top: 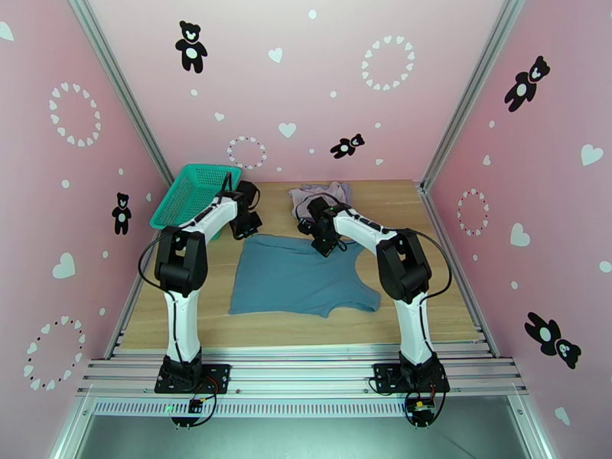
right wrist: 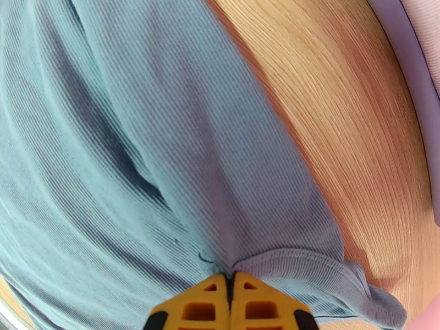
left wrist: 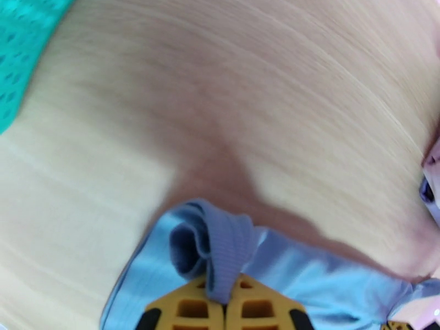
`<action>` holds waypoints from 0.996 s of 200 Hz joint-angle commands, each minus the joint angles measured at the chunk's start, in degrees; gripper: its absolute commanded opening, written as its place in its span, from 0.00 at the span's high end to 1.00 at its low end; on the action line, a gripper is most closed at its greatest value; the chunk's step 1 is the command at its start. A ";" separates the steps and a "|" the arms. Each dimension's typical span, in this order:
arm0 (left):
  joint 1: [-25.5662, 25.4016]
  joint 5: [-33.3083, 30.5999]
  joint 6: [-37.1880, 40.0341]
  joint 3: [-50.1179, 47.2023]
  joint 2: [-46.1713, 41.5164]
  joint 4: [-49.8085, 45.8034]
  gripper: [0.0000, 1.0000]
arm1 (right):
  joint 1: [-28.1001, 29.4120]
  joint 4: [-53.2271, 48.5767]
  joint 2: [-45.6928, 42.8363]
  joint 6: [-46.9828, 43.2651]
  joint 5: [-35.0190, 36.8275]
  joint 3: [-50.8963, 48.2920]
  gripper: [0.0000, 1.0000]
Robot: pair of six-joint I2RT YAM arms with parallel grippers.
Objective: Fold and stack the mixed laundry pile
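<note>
Over the tabletop [top: 428, 300], two tools pinch the far edge of the teal-blue sleeveless top [top: 298, 277].
Top view: the top lies flat, long axis left to right. The left tool [top: 246, 223] is at its far-left corner and the right tool [top: 325, 245] further along, with the fingertips hidden under the wrists. Left wrist: fingers [left wrist: 187, 309] pressed together on a bunched fold. Right wrist: fingers [right wrist: 258, 303] clamp the stitched hem, and a grey-lavender garment [right wrist: 412, 78] is cut off at the edge.

Ribbed matt teal top [right wrist: 137, 160], grained wood table [right wrist: 341, 105]

teal top [right wrist: 143, 160] between closed jaws
</note>
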 commanded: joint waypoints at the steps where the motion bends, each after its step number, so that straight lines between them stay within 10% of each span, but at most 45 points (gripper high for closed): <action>1: -0.31 -2.02 0.22 -2.86 -4.78 -0.76 1.00 | 0.22 -1.83 -3.18 -0.48 0.17 -0.29 1.00; 168: -2.86 -1.42 -1.18 -18.03 -11.43 3.52 1.00 | 1.17 -3.32 -9.46 1.29 -5.24 -9.48 1.00; 183: -2.87 -1.62 -1.27 -19.52 -11.88 3.78 0.85 | 1.34 -3.11 -9.15 1.95 -5.34 -10.43 1.00; 199: -2.91 -1.84 -1.27 -20.51 -12.23 4.07 0.62 | 1.34 -2.38 -8.76 3.01 -4.18 -10.99 0.76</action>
